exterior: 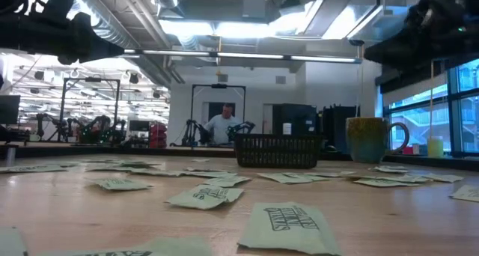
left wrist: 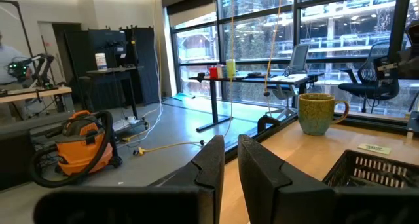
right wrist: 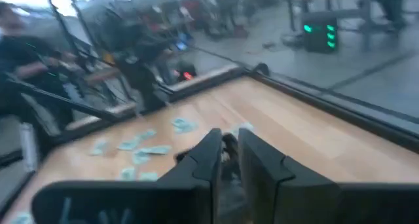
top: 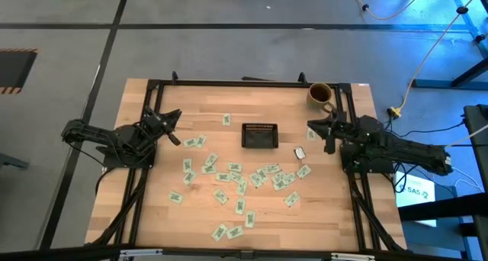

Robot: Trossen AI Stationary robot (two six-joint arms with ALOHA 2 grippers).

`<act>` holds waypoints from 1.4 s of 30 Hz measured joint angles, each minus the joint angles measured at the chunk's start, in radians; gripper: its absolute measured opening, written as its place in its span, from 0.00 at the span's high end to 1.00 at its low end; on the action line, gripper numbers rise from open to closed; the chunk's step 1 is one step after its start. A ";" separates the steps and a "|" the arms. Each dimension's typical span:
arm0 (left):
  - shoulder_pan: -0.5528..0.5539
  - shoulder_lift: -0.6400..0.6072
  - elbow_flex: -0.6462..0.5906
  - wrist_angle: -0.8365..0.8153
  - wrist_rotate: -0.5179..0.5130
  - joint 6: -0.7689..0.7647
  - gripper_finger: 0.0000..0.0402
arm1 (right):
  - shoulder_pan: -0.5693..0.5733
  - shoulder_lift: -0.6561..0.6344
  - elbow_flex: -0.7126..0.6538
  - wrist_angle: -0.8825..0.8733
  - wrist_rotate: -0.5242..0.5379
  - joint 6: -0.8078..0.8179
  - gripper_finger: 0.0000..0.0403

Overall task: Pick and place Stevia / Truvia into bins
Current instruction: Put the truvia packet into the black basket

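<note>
Many pale green and white Stevia packets (top: 236,177) lie flat and scattered over the middle and near part of the wooden table; the low view shows them close up (exterior: 288,226). The black slotted tray (top: 259,135) stands on the table beyond them, also seen in the low view (exterior: 278,151) and in the left wrist view (left wrist: 380,175). My left gripper (top: 174,128) hovers left of the tray, shut and holding nothing (left wrist: 230,160). My right gripper (top: 313,127) hovers right of the tray, slightly open and holding nothing (right wrist: 229,155). Packets (right wrist: 141,149) show blurred past its fingers.
An olive-yellow mug (top: 320,93) stands near the table's far right corner (exterior: 370,140) (left wrist: 317,112). One whiter packet (top: 300,152) lies just right of the tray. A black frame borders the table's edges (top: 252,82). A person (exterior: 224,125) sits in the room far behind.
</note>
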 joint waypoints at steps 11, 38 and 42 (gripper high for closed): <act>0.000 0.000 0.000 0.000 0.000 0.000 0.90 | 0.011 0.617 0.323 -0.470 0.062 0.191 0.86; 0.000 0.000 0.000 0.000 0.000 0.005 0.89 | 0.089 1.093 0.420 -0.574 0.016 0.422 0.74; 0.000 0.000 0.000 0.000 -0.001 0.063 0.90 | 0.089 1.093 0.420 -0.573 0.017 0.373 0.65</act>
